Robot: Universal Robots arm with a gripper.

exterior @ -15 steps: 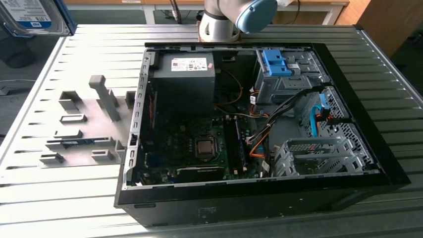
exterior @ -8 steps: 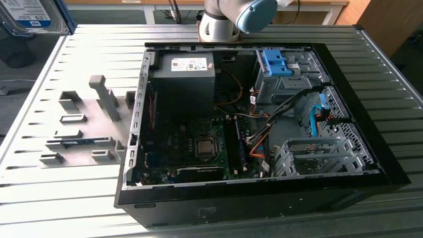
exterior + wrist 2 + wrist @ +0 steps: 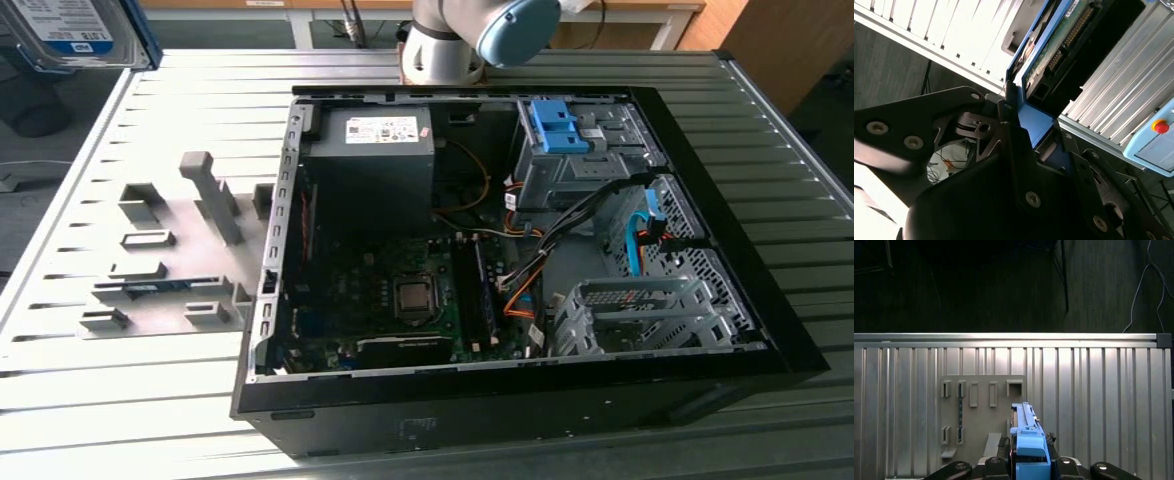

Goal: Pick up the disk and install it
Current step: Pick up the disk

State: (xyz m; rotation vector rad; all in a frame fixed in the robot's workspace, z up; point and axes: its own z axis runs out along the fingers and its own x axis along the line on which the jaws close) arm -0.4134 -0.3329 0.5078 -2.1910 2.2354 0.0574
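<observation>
The disk (image 3: 74, 35), a silver drive with a white-and-blue label in a blue plastic frame, hangs high above the table at the exterior view's far left. My gripper (image 3: 1026, 444) is shut on it. In the first wrist view I see the disk (image 3: 1024, 432) edge-on, its blue frame pinched between the two black fingers. In the second wrist view the disk (image 3: 1054, 55) shows its circuit-board underside, with the gripper (image 3: 1031, 125) clamped on the blue frame end. It is held off to the side of the open computer case (image 3: 747, 300), over the grey fixture.
The black case lies open on the slatted metal table (image 3: 747, 120). Inside are a dark power supply (image 3: 367, 160), the motherboard (image 3: 400, 295), a drive cage with a blue clip (image 3: 558, 125) and a silver cage (image 3: 641, 315). A grey holder fixture (image 3: 174, 250) lies beside the case.
</observation>
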